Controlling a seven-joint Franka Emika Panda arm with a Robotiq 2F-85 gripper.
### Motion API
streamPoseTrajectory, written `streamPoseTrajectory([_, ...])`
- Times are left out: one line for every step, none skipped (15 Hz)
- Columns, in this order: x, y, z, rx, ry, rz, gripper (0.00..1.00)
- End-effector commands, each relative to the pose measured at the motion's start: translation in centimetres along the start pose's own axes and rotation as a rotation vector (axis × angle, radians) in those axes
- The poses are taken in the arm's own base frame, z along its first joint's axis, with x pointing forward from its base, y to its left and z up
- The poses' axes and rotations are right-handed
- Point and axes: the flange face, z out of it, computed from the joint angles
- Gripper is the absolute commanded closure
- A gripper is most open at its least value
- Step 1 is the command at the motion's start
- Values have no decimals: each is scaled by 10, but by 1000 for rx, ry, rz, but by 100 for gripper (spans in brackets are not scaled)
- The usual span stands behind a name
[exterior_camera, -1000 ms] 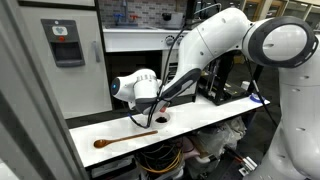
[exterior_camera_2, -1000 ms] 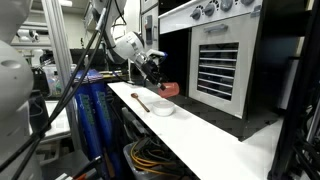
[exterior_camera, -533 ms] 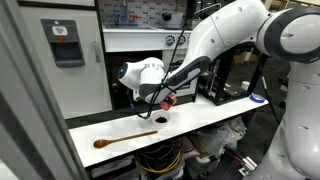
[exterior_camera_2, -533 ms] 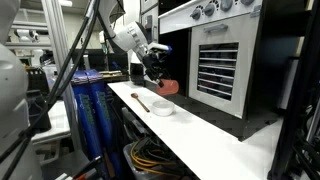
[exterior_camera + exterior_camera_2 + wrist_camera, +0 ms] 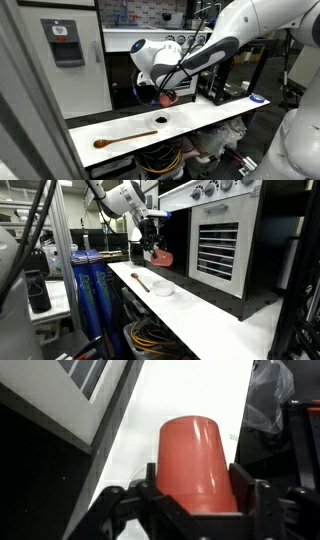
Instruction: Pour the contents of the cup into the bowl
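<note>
The narrow white surface (image 5: 215,112) carries the bowl (image 5: 161,121) about midway between its long edges, the wooden spoon (image 5: 125,138) apart from it, bare room beyond. The hand (image 5: 197,488) is clamped on the red cup (image 5: 195,450), lifted over the bowl

Small red cylindrical cup (image 5: 167,97), smooth-sided, no handle showing, clamped on both sides between the jaws; raised clear of the desk (image 5: 215,117), tipped off upright in both exterior views. Shallow round white bowl (image 5: 161,121), low-rimmed, dark inside, upright on the desk about midway along it, below the cup, apart from it
</note>
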Motion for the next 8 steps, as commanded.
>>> streamPoseTrajectory([-30,-26,-20,-74,138,79,53])
streamPoseTrajectory([-37,-31,-29,-98,190,110,53])
streamPoseTrajectory([-44,-35,-36,-119,232,140,53])
streamPoseTrajectory([-53,-39,-43,-135,283,166,53])
streamPoseTrajectory([-61,-43,-48,-151,331,197,53])
streamPoseTrajectory([-70,-47,-53,-167,381,227,53])
streamPoseTrajectory([-78,-50,-58,-187,431,256,53])
streamPoseTrajectory([-85,-52,-60,-203,482,283,53])
